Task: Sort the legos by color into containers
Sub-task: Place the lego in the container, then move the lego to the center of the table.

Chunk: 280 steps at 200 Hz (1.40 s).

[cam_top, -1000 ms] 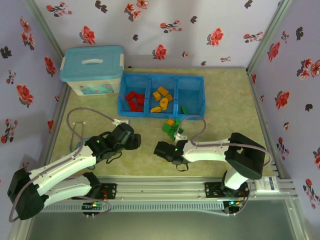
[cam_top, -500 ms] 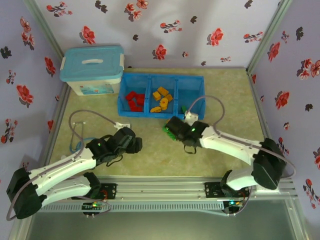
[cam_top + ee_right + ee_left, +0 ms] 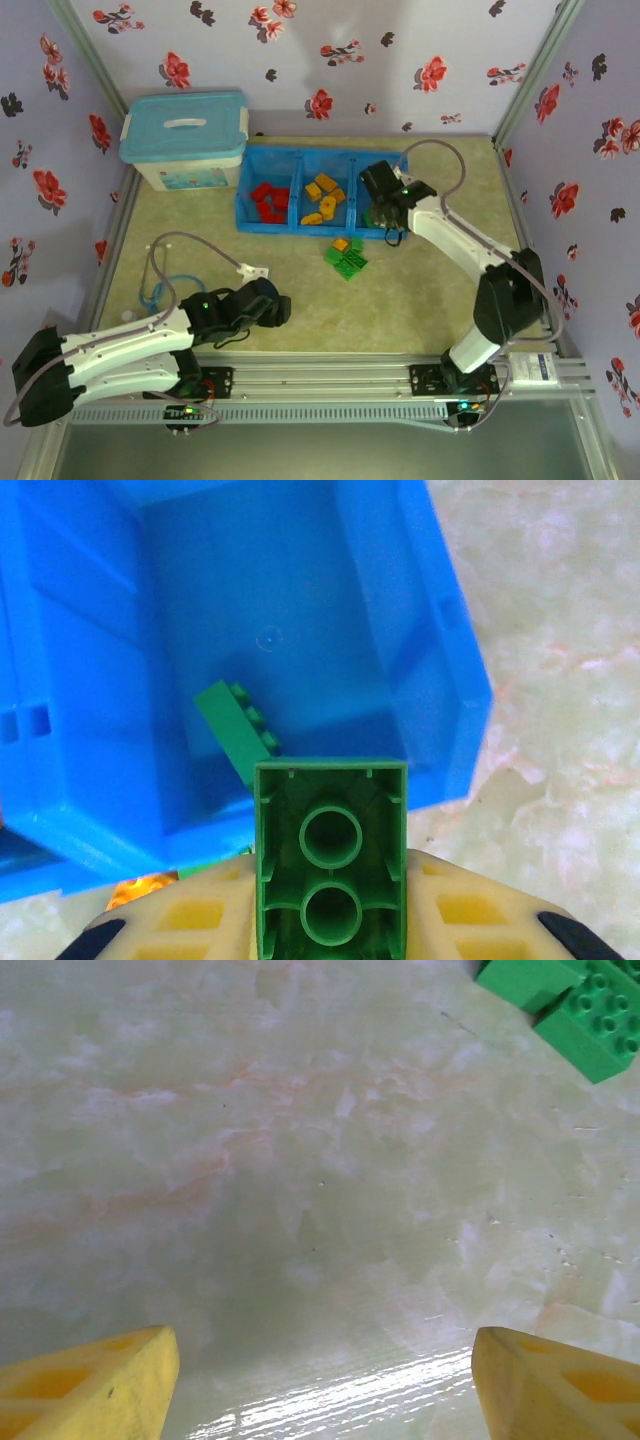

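Note:
The blue tray (image 3: 243, 192) holds red legos (image 3: 268, 200) in its left compartment and yellow-orange legos (image 3: 325, 197) in the middle one. My right gripper (image 3: 388, 208) hovers over the right compartment's near edge (image 3: 300, 610), shut on a green brick (image 3: 331, 865) seen from its hollow underside. Another green brick (image 3: 235, 730) leans inside that compartment. Green legos (image 3: 346, 261) and an orange one (image 3: 341, 244) lie on the table before the tray. My left gripper (image 3: 280, 305) is low over the table, open and holding nothing (image 3: 320, 1385), with the green legos (image 3: 575, 1005) ahead to its right.
A white storage box with a teal lid (image 3: 185, 140) stands left of the tray. Floral walls close in the table on three sides. A loose cable (image 3: 160, 285) lies at the left. The aluminium rail (image 3: 330, 385) runs along the near edge.
My right arm has swung from the table's near centre up to the tray's right compartment, carrying the green brick. My left gripper drifted slightly right and nearer.

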Each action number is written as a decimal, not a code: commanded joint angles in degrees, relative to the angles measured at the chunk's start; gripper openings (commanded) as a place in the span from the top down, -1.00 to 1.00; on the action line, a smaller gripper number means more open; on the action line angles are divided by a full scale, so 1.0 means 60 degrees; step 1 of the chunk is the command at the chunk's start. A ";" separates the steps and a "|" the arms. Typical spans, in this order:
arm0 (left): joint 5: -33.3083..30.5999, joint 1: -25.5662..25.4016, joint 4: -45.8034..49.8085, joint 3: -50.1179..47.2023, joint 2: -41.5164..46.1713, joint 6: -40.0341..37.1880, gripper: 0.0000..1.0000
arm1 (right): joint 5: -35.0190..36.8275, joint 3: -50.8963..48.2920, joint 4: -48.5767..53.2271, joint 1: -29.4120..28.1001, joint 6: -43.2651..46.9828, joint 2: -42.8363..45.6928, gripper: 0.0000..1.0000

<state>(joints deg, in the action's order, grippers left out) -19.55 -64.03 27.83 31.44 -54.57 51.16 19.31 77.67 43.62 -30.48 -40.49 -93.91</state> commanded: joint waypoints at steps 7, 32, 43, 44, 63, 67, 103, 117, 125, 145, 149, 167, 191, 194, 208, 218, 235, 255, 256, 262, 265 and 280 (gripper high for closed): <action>-0.0444 -0.0254 -0.0083 -0.0061 0.0289 0.0393 -0.54 | -0.0386 0.1230 0.0501 0.0395 0.0838 -0.0854 0.41; -0.0517 -0.0344 -0.0033 0.0053 0.0309 0.0386 -0.54 | 0.0391 0.2157 0.1045 0.0457 0.0948 -0.1199 -0.49; -0.0536 -0.0395 -0.0032 0.0100 0.0294 0.0356 -0.54 | 0.0344 0.2112 0.0991 0.0437 0.0924 -0.1006 -0.50; -0.0536 -0.0399 -0.0036 0.0103 0.0292 0.0353 -0.54 | 0.0335 0.2098 0.0985 0.0429 0.0921 -0.0990 -0.50; -0.0554 -0.0416 -0.0204 0.0087 0.0284 0.0284 -0.54 | 0.0310 0.1545 0.0802 0.0306 0.0820 -0.0453 -0.50; -0.0566 -0.0417 -0.0270 0.0079 0.0266 0.0258 -0.54 | 0.0312 0.1369 0.0730 0.0271 0.0788 -0.0306 -0.50; -0.0561 -0.0417 -0.0719 0.0183 -0.0039 0.0037 -0.55 | 0.0111 -0.0720 -0.0118 -0.0288 0.0321 0.1158 -0.48; -0.0565 -0.0410 -0.0812 0.0281 -0.0205 -0.0014 -0.55 | 0.0034 -0.1559 -0.0572 -0.0648 0.0108 0.1633 -0.47; -0.0560 -0.0407 -0.0857 0.0324 -0.0293 -0.0030 -0.55 | -0.0397 -0.2037 -0.0837 -0.0853 0.0036 0.1831 -0.46; -0.0563 -0.0402 -0.1002 0.0362 -0.0445 -0.0030 -0.55 | -0.1123 -0.2875 -0.1361 -0.1328 -0.0210 0.2013 -0.45; -0.0566 -0.0395 -0.1020 0.0362 -0.0470 -0.0023 -0.55 | -0.1230 -0.3002 -0.1433 -0.1439 -0.0255 0.2014 -0.44; -0.0565 -0.0380 -0.1036 0.0329 -0.0512 0.0041 -0.54 | -0.1460 -0.3480 -0.1863 -0.1967 -0.0382 0.2017 -0.39; -0.0555 -0.0388 -0.1080 0.0160 -0.0416 0.0167 -0.54 | -0.1955 -0.3791 -0.2524 -0.2350 -0.0134 0.1800 -0.35; -0.0560 -0.0379 -0.1065 0.0148 -0.0407 0.0174 -0.54 | -0.2008 -0.3762 -0.2538 -0.2371 -0.0076 0.1731 -0.34; -0.0565 -0.0395 -0.1015 0.0113 -0.0307 0.0226 -0.54 | -0.2050 -0.3614 -0.2494 -0.2469 0.0133 0.1434 -0.31; -0.0551 -0.0392 -0.0979 0.0085 -0.0222 0.0250 -0.54 | -0.2097 -0.3532 -0.2547 -0.2507 0.0239 0.1219 -0.28; -0.0573 -0.0388 -0.0949 0.0006 -0.0073 0.0265 -0.53 | -0.2207 -0.3370 -0.2669 -0.2592 0.0379 0.0750 -0.19; -0.0580 -0.0384 -0.0919 -0.0082 0.0040 0.0295 -0.53 | -0.2239 -0.3133 -0.2682 -0.2692 0.0525 0.0128 -0.13; -0.0587 -0.0386 -0.0911 -0.0083 0.0041 0.0301 -0.53 | -0.2238 -0.3109 -0.2691 -0.2703 0.0531 0.0097 -0.13; -0.0582 -0.0388 -0.0897 -0.0084 0.0068 0.0304 -0.53 | -0.2210 -0.3056 -0.2720 -0.2727 0.0550 -0.0042 -0.10; -0.0576 -0.0388 -0.0890 -0.0089 0.0059 0.0294 -0.53 | -0.2175 -0.3035 -0.2746 -0.2735 0.0550 -0.0085 -0.08; -0.0602 -0.0381 -0.0818 -0.0111 0.0093 0.0309 -0.53 | -0.2065 -0.2976 -0.2892 -0.2840 0.0553 -0.0335 -0.02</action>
<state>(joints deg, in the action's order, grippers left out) -21.06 -66.17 22.50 31.75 -54.87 52.21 6.79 57.78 27.86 -46.39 -38.54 -93.89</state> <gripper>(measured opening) 0.768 0.524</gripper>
